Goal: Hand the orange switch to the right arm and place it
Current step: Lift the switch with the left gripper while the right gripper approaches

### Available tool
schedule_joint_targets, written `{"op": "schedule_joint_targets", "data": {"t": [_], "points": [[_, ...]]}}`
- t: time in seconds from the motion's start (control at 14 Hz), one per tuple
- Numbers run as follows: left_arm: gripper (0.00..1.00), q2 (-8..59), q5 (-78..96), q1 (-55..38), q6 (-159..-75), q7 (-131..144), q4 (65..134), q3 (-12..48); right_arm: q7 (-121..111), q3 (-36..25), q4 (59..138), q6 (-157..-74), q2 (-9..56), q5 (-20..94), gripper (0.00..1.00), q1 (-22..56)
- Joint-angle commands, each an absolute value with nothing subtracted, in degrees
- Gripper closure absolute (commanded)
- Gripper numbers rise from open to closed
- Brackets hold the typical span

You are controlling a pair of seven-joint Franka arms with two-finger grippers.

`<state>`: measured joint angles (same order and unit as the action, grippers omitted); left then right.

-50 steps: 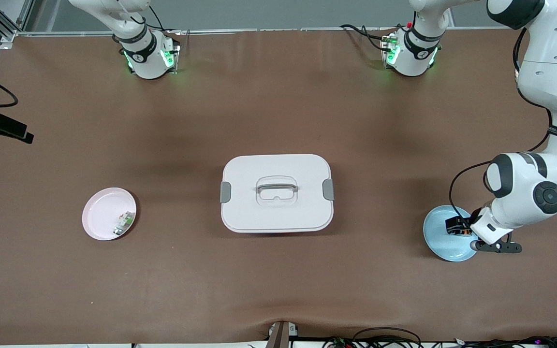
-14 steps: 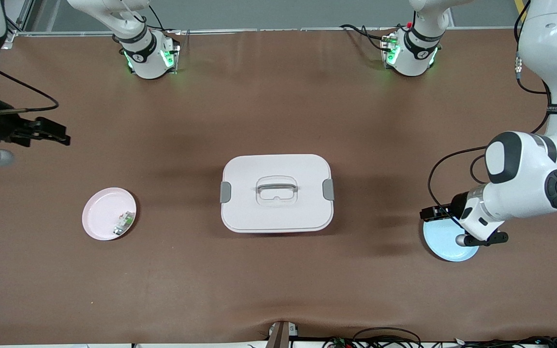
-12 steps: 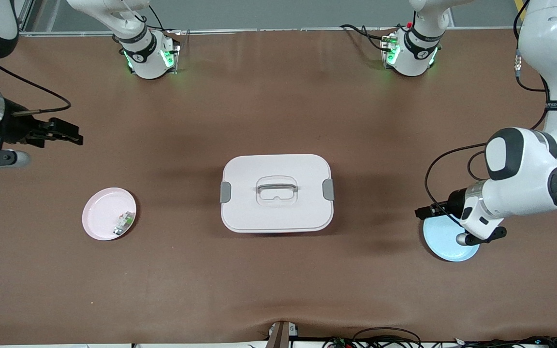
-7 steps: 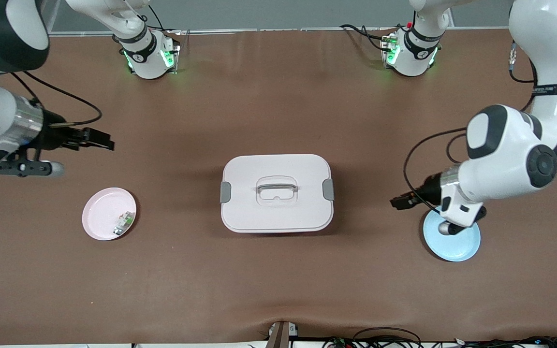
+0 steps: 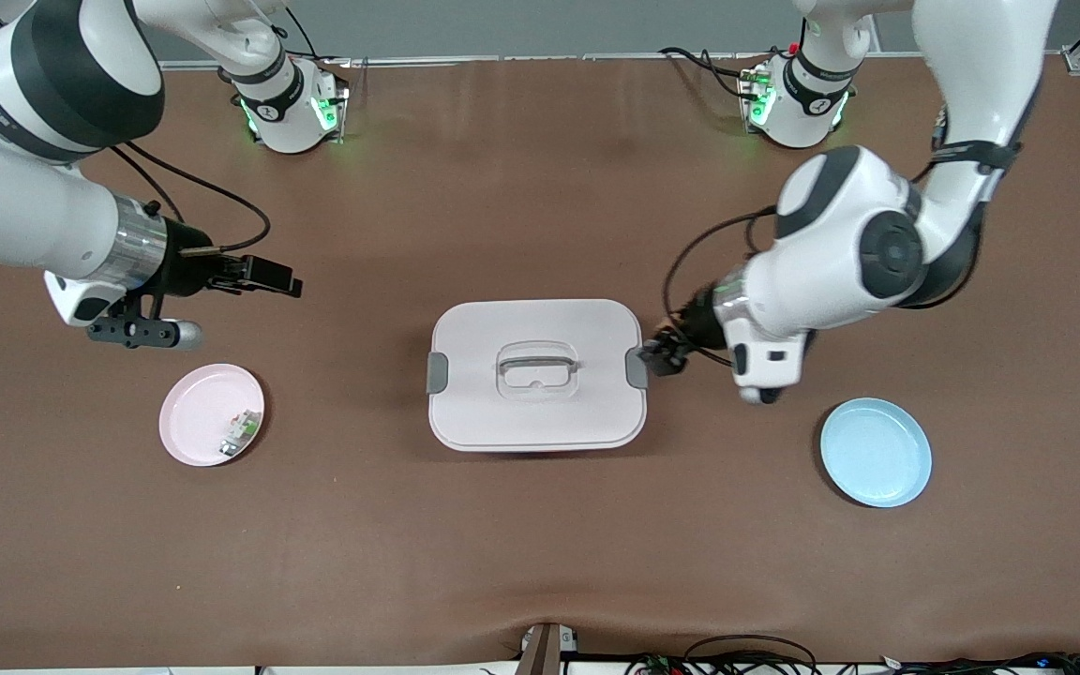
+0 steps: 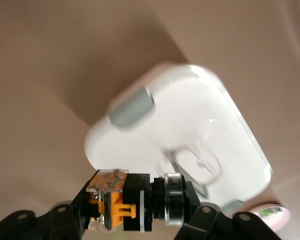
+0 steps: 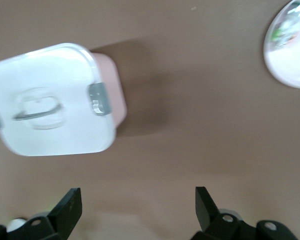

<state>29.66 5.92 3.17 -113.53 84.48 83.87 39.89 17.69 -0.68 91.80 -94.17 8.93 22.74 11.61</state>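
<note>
Right gripper (image 5: 289, 281) up over bare tabletop (image 5: 502, 562), fingers (image 7: 70, 207) spread wide, holding nothing. Pink plate (image 5: 202, 412) with small white-and-green part (image 5: 240, 433). White lidded box (image 5: 536, 375) at centre. Left gripper (image 5: 660, 358) above box's end clip, clamped on orange switch (image 6: 132, 202), visible clearly in left wrist view only. Blue plate (image 5: 876, 452) bare.

left gripper (image 6: 135, 220) clamps orange switch (image 6: 125, 201); over white lidded box (image 6: 180, 145); brown table (image 6: 40, 75)
</note>
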Motion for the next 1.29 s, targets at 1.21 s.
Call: {"op": "schedule_joint_targets", "data": {"t": [1.21], "points": [[1.0, 41.0, 6.5, -15.2, -133.9, 126.1, 73.7, 39.1, 18.4, -1.1, 110.4, -120.8, 2.4, 44.1, 0.0, 25.3]]}}
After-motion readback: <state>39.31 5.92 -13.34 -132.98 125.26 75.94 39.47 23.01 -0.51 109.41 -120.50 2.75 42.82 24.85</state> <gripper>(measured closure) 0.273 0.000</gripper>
